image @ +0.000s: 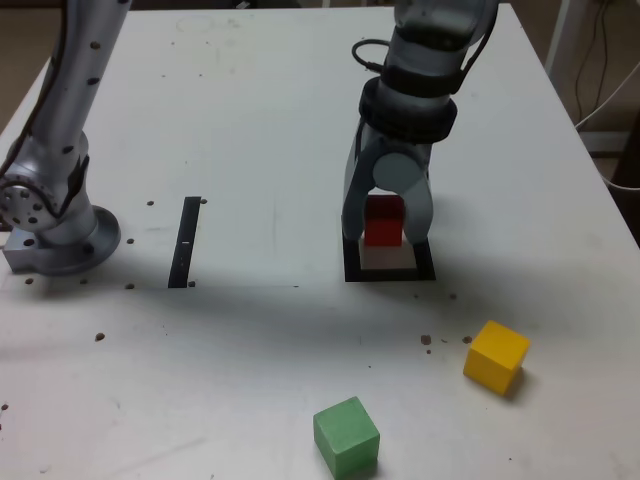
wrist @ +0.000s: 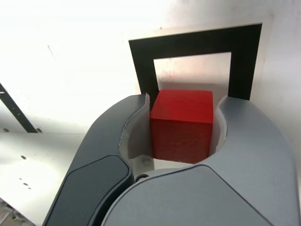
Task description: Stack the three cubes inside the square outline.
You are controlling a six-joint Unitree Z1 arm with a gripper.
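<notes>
My gripper (image: 384, 232) is shut on the red cube (image: 382, 221), with one jaw against each side of it. The cube hangs low over the square outline (image: 351, 272), a thick black frame with a white centre. In the wrist view the red cube (wrist: 181, 123) sits between the grey jaws of the gripper (wrist: 182, 101), with the square outline (wrist: 144, 61) just beyond it. Whether the cube touches the table I cannot tell. The yellow cube (image: 496, 355) lies at the exterior view's right, nearer the front. The green cube (image: 347, 436) rests at the front edge.
A narrow black strip (image: 186, 241) lies on the white table (image: 250, 120) towards the exterior view's left. The arm's grey base (image: 55, 235) stands at the left edge. Small dark specks dot the table. Cables hang beyond the table's right edge.
</notes>
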